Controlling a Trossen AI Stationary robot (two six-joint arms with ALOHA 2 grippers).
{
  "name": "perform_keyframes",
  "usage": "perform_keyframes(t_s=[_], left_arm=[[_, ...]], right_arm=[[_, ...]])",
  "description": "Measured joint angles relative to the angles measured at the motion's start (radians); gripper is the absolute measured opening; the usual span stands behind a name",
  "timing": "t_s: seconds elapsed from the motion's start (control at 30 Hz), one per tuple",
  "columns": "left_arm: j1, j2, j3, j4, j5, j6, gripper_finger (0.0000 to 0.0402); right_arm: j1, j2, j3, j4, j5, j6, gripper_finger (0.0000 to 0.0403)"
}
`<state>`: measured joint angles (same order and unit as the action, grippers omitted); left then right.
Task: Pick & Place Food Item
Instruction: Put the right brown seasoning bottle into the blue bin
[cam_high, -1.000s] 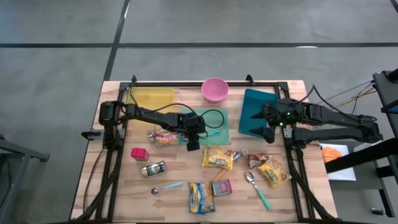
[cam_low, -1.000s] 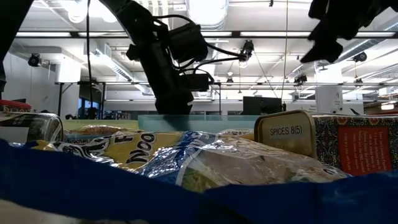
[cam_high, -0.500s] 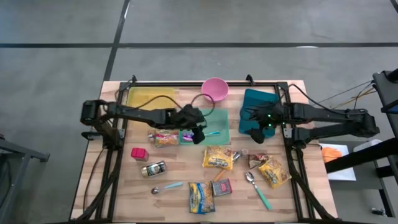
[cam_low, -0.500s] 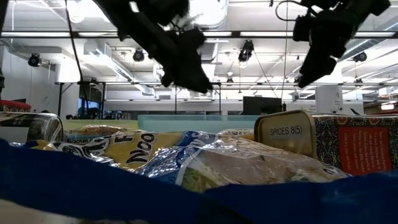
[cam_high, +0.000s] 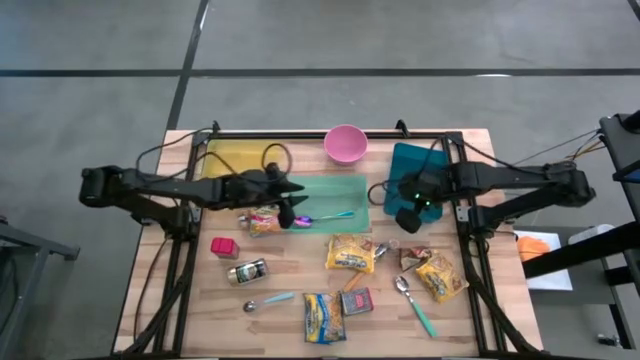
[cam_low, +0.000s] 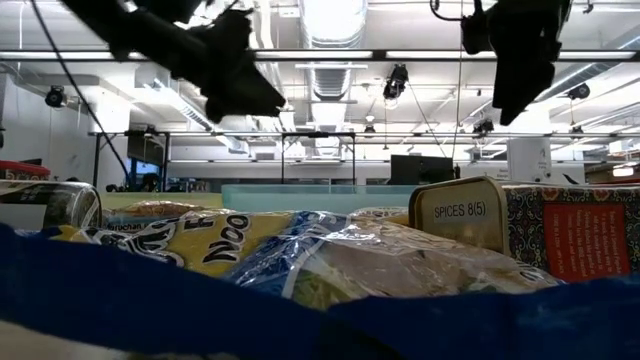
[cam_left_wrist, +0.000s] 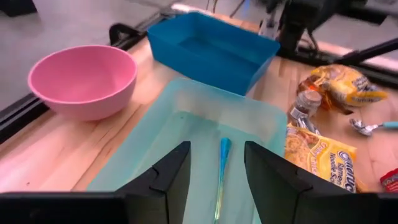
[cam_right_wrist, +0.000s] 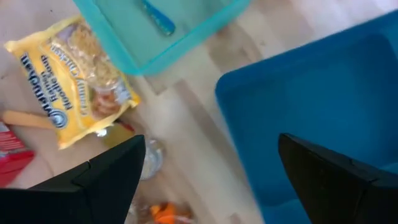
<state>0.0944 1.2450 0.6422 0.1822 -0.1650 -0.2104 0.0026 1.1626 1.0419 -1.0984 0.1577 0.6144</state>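
Now empty left pincer (cam_high: 291, 212) above teal tray (cam_high: 345, 185)

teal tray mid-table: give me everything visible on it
The teal tray is a shallow rectangular bin of translucent, plastic-looking material with rounded corners and a low raised rim. It sits flat on the wooden table, between the yellow tray and the deeper blue bin, with the pink bowl just beyond it. A spoon with a blue handle lies inside it. The left gripper, empty, hangs over its end. A yellow noodle packet lies beside one corner.
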Motion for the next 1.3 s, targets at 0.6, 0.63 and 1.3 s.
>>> perform_keyframes(t_s=[0.6,0.63,1.3], left_arm=[[0.010,-0.148,-0.109,-0.039,0.001,0.036,0.0159],[0.010,-0.148,-0.109,-0.039,0.000,0.039,0.0159],[0.010,-0.148,-0.109,-0.052,0.000,0.054,0.0159]], right_arm=[[0.253,0.261,0.043,-0.051,0.022,0.322,0.0363],[0.256,0.273,0.036,-0.051,0.020,0.322,0.0363],[0.293,0.406,0.029,0.025,-0.001,0.335,0.0363]])
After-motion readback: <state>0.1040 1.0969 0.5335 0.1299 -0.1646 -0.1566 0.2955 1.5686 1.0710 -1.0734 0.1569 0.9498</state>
